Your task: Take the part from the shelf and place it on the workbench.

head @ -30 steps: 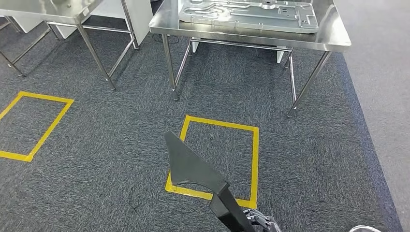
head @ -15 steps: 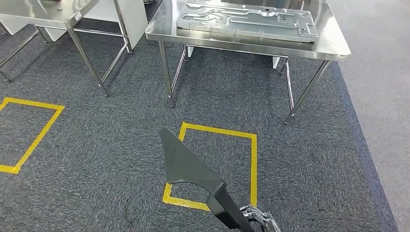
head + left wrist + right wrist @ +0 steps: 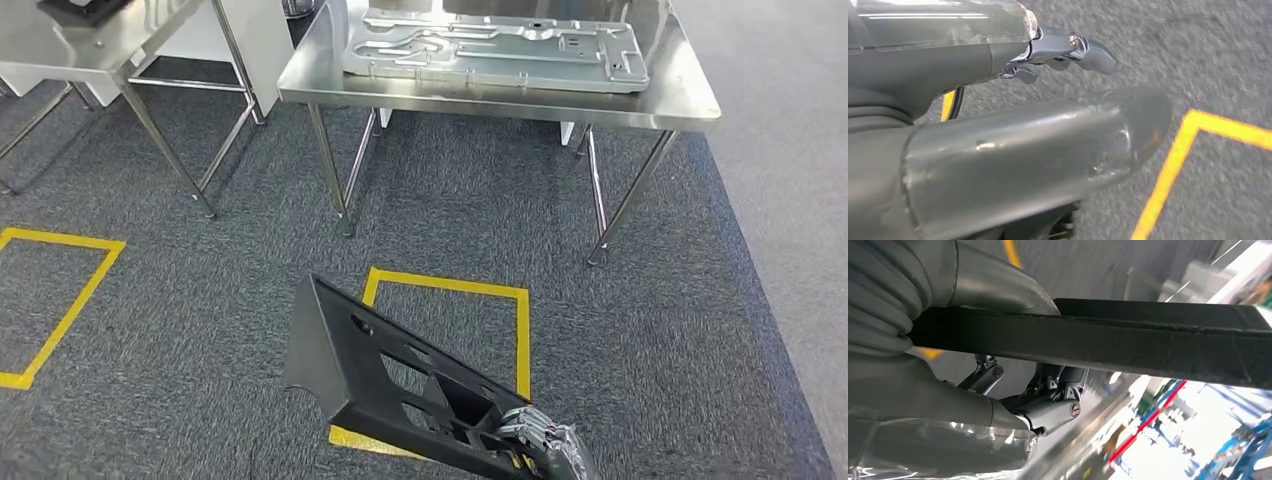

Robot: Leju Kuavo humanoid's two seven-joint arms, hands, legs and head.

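Workbench (image 3: 690,98), stainless steel and already bearing a large flat metal plate (image 3: 495,48), stands straight ahead across the grey carpet, beyond a yellow floor square (image 3: 523,325). Long black part (image 3: 375,380), ribbed and cut with openings, is carried low in front of the robot, its long axis slanting from the right hand (image 3: 540,440) up and away to the robot's left, roughly toward the bench's left legs. Right hand holds the part at its near end, fingers closed around the bar. Left hand (image 3: 1068,47) hangs over the carpet holding nothing, fingers loosely curled; how far open, I cannot tell.
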